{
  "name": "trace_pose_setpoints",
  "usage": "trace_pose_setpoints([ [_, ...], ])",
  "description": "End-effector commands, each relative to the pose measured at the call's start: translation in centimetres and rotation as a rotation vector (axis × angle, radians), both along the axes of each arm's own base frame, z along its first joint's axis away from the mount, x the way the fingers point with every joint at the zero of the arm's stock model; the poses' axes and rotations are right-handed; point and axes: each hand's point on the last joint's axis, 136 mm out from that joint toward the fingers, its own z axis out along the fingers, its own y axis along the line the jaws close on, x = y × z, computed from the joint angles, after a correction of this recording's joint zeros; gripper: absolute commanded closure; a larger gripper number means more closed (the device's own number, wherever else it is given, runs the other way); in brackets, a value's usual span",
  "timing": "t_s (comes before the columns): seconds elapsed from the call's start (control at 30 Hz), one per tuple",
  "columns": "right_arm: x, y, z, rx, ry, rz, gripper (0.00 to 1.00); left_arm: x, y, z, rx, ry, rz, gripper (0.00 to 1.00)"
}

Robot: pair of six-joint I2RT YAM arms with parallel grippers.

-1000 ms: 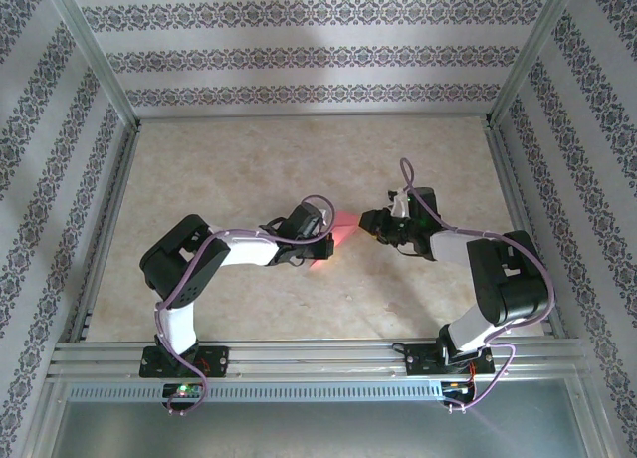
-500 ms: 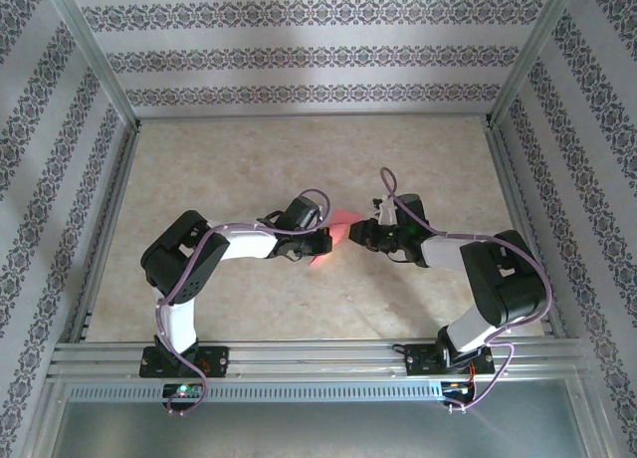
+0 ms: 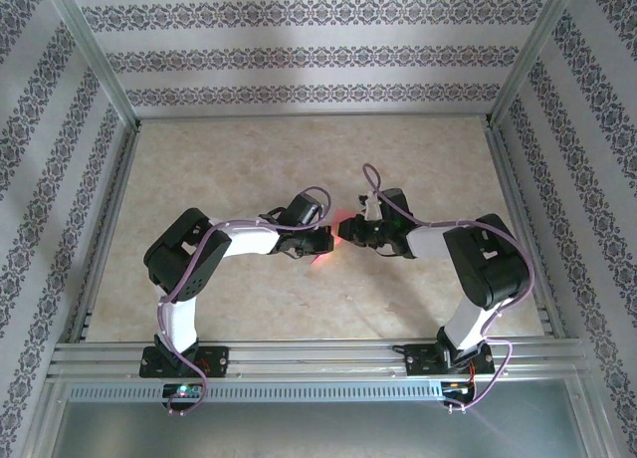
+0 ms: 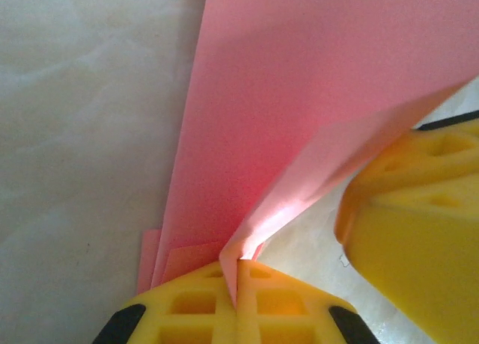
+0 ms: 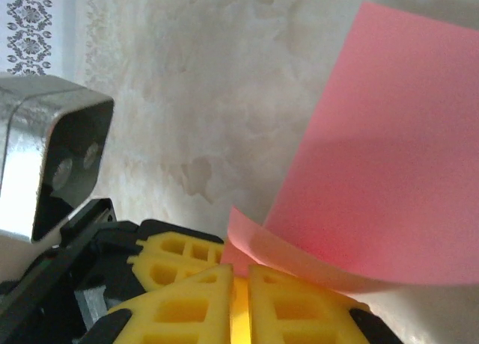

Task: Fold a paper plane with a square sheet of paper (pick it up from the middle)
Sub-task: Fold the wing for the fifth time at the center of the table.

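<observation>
The square sheet of paper [image 4: 299, 112] is salmon pink and folded into layers, lifted at one side. My left gripper [image 4: 238, 273] is shut on a pinched fold of it, and the sheet fans out from the jaws. In the top view the paper [image 3: 339, 225] shows as a small pink patch between my left gripper [image 3: 325, 242] and my right gripper [image 3: 350, 232], which face each other. My right gripper [image 5: 238, 280] has its jaws almost together with a thin slit left between them. A curled corner of the paper [image 5: 251, 239] lies right at its tips.
The pale marbled table [image 3: 249, 159] is walled in by patterned panels and aluminium rails [image 3: 299, 356]. A yellow finger of the right gripper [image 4: 415, 224] sits close beside the held fold. The left arm's silver camera box [image 5: 52, 157] is close to my right gripper.
My right gripper has moved left to meet the left gripper at the paper, and its jaws have narrowed. The left gripper has kept its grip and shifted slightly.
</observation>
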Motion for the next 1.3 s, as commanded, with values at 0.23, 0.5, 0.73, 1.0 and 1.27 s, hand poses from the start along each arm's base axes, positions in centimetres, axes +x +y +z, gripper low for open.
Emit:
trace_pose_setpoints([
  [0.23,1.0,-0.2,-1.7,-0.056,0.024,-0.058,0.88,-1.6,1.7,-2.7,0.065,0.152,0.029,0.93],
  [0.5,1.0,-1.4,-2.4,-0.105,0.041,-0.101,0.88,-1.7,1.7,-2.7,0.056,0.183,0.036,0.89],
  [0.73,0.7,-2.2,-3.1,-0.134,0.062,-0.127,0.88,-1.8,1.5,-2.8,0.045,0.195,0.033,0.87],
  [1.0,0.6,-3.0,-3.2,-0.176,0.080,-0.160,0.88,-1.7,1.5,-2.7,0.040,0.203,0.031,0.87],
  [1.27,0.5,-2.2,-1.0,-0.123,0.068,-0.147,0.87,-1.8,1.3,-3.0,0.044,0.219,0.027,0.89],
])
